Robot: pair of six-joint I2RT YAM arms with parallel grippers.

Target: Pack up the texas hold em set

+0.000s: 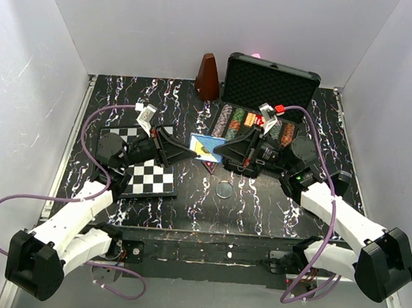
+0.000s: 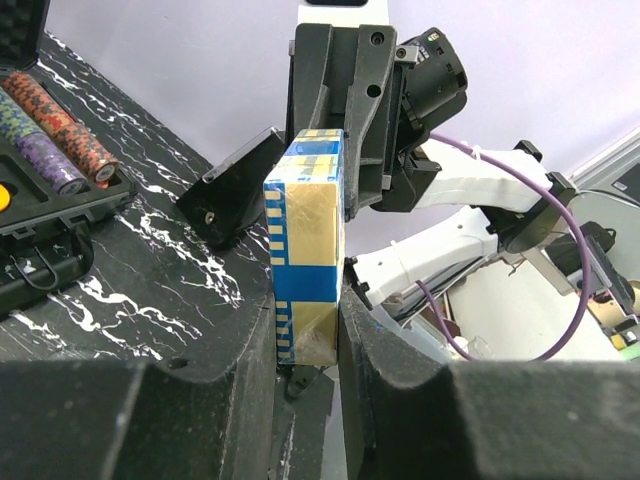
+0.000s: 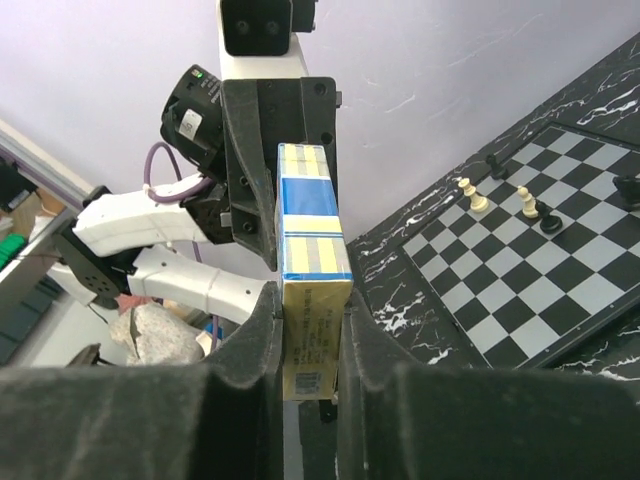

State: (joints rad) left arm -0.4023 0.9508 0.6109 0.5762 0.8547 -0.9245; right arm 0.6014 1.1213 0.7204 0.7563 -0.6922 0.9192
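Several chip rows (image 1: 231, 120) in black case (image 1: 272, 79)

- Table (image 1: 258, 212): black top with white marbled veining.
- Chessboard (image 1: 150, 178): black and white squares. It lies flat on the left half of the table and is partly hidden in the top view.
- Chess pieces (image 3: 478, 197): white and black, standing upright and grouped near one edge of the board. Their types cannot be determined.
- Metronome (image 1: 208, 76): brown pyramid, upright at the far edge of the table, close to the back wall.
- Walls (image 1: 202, 25): plain white panels on three sides of the table.
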